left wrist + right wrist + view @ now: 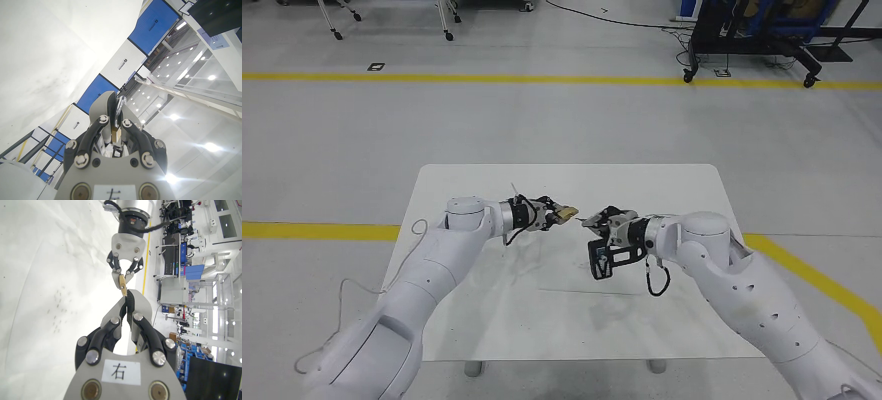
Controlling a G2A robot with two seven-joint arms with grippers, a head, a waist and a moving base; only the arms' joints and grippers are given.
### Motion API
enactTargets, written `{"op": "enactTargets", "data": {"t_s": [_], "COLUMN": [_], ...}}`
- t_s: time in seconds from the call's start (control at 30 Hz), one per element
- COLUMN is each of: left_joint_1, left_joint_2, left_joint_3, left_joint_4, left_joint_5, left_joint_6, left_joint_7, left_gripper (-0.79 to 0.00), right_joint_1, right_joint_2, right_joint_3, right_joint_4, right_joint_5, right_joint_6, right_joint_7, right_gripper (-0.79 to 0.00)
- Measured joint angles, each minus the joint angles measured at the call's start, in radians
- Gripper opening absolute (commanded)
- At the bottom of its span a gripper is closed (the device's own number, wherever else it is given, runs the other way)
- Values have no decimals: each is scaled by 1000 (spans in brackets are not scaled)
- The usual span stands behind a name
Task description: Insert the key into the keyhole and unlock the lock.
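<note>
1. The room is big, with a grey floor (542, 130) and yellow lines (542, 77) on it. A black cart (752, 40) stands far back.
2. A white table (662, 320) is in front of the robot. It has small dark marks on it.
3. Both arms meet over the middle of the table. A black cable (654, 280) loops under the right arm.
4. The left gripper (547, 212) is squeezed tight on the lock (565, 212) and holds it up off the table. Its fingers (110, 98) cover the lock's sides.
5. The right gripper (127, 298) has its fingers pressed together. Its tip is just beside the lock's bottom end. I cannot see if a key is between them.
6. The lock is gold with a silver loop on top.
7. The keyhole (123, 287) is a tiny dark spot on the lock, facing the right gripper.
</note>
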State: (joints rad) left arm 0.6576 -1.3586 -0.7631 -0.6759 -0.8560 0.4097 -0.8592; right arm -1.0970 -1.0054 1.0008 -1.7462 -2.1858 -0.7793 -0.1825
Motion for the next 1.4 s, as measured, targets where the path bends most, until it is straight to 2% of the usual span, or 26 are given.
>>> {"op": "enactTargets", "data": {"t_s": [0.2, 1.4], "left_joint_1": [-2, -11], "left_joint_2": [-7, -31], "left_joint_3": [-3, -30], "left_joint_4": [8, 46], "left_joint_5": [11, 82], "left_joint_6": [1, -8], "left_joint_7": [-5, -73], "left_gripper": [-785, -785], "right_joint_1": [3, 73], "right_joint_2": [3, -38], "right_joint_3": [-22, -122], "right_joint_4": [-7, 23], "right_joint_5": [-66, -90], "right_joint_6": [-1, -8], "right_joint_7": [5, 163], "right_gripper": [-785, -785]}}
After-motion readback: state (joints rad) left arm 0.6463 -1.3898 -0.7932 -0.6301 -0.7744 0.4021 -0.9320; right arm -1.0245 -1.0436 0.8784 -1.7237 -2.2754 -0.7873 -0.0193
